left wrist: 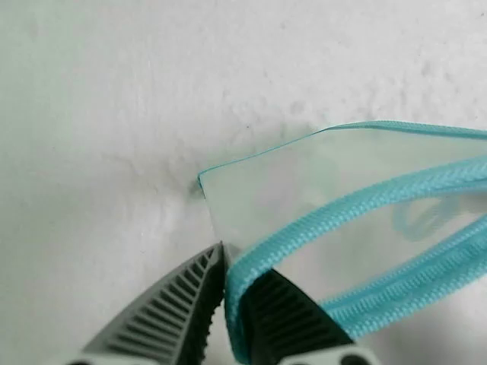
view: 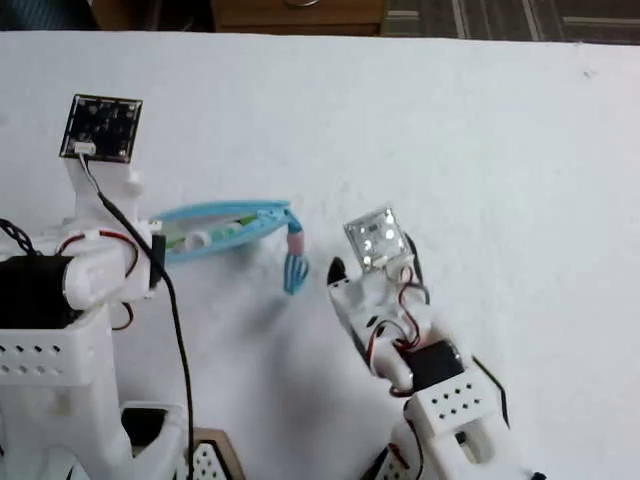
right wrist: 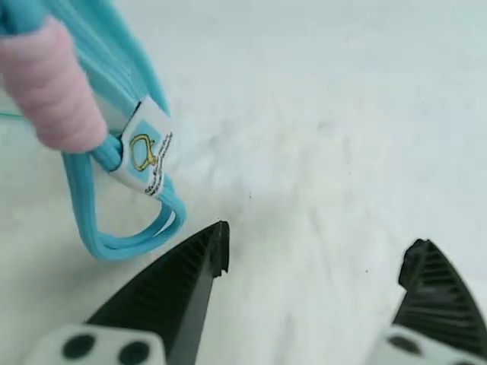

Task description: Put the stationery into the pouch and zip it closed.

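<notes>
A clear pouch [view: 225, 228] edged with a blue zipper lies on the white table, with stationery visible inside through its open top. My left gripper [left wrist: 225, 262] is shut on the pouch's corner [left wrist: 251, 198], pinching the blue zipper tape [left wrist: 319, 220] between its ribbed fingers. At the pouch's other end hang a pink bead [right wrist: 53, 84] and a blue strap loop [right wrist: 125, 228]; the same bead [view: 296, 241] shows from above. My right gripper [right wrist: 316, 255] is open just beside that loop, with only bare table between its black fingers [right wrist: 186, 277].
The white table [view: 480, 140] extends free to the right and far side. The left arm's body [view: 60, 330] and its cable stand at the near left; the right arm's body [view: 430, 380] is at the near middle. A dark floor edge runs along the far side.
</notes>
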`<state>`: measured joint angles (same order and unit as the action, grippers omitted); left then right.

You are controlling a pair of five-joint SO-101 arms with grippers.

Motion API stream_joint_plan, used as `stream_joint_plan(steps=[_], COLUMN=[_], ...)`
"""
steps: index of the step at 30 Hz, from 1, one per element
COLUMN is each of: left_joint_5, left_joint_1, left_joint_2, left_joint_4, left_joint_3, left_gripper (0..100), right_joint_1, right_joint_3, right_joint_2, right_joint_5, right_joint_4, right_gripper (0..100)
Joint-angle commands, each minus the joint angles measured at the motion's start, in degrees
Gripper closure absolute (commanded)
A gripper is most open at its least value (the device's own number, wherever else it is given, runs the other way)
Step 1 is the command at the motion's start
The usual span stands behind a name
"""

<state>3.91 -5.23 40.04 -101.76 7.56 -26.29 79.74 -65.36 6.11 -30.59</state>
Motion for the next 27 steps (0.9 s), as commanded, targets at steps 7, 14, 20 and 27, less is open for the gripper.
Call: stream_joint_plan(steps=[7,14,20,27], left_joint_5=[0.0,-0.1,-0.1,-0.1], left_joint_1=[-0.3,-0.2,-0.2,-0.3], left_joint_2=[0.0,0.0,0.0,0.0], left_joint_4=[0.5,0.3,0.3,0.3], left_joint_3=[-1.0,-1.2,-1.2,-1.2], left_gripper=[98,98,98,98], right_joint_1=[-5.1,-2.3,-2.2,-3.6], right_joint_3=[4.6,3.6,-3.3,-0.9], right_joint_2=[0.0,14.9,34.9,41.3], right_joint_5=[0.4,0.7,0.7,1.8], right_joint_4=[14.5,26.4,34.6,40.3], right_gripper=[65.9,65.9,65.9,65.9])
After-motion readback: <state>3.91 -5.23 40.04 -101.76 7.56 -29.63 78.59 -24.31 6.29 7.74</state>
